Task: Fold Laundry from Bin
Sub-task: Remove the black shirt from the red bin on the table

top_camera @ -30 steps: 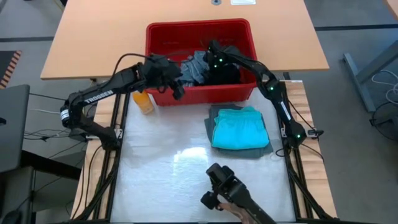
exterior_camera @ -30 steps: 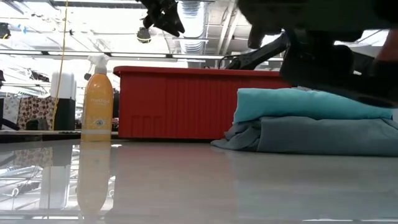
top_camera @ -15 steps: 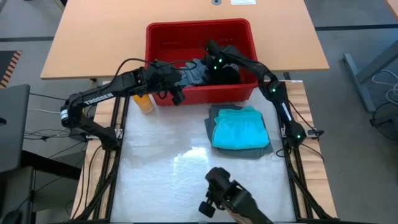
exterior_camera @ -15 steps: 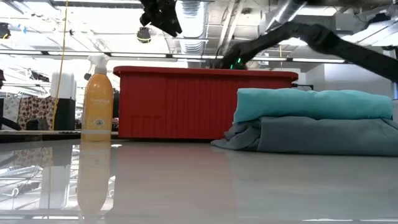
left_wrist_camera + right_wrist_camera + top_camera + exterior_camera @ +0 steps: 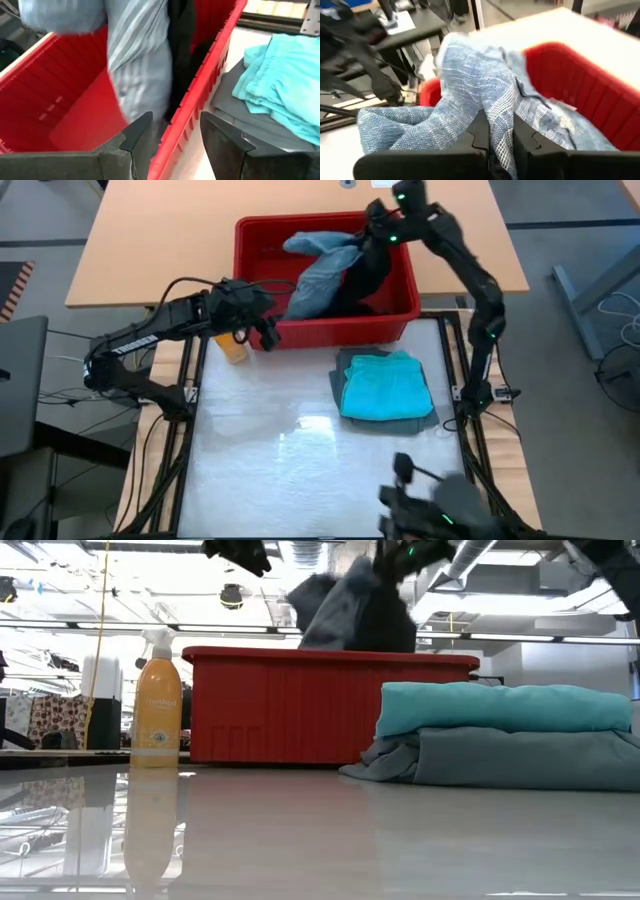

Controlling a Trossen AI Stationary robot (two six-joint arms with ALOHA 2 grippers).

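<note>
Red bin at table's far edge: right gripper above it, pinched on blue-grey garment hanging half out; black garment hangs alongside. Left gripper at bin's near-left rim, fingers apart, empty. Turquoise garment stacked on grey-green one on table; spray bottle near bin.

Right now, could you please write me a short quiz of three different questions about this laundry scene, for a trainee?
1. True or false: the right gripper is shut on the blue-grey garment.
2. What lies on top of the folded pile: A turquoise garment, B black garment, C orange spray bottle?
3. Fill in: the left gripper has its jaws open over the rim of the red ____.

Key: 1 true; 2 A; 3 bin.
</note>
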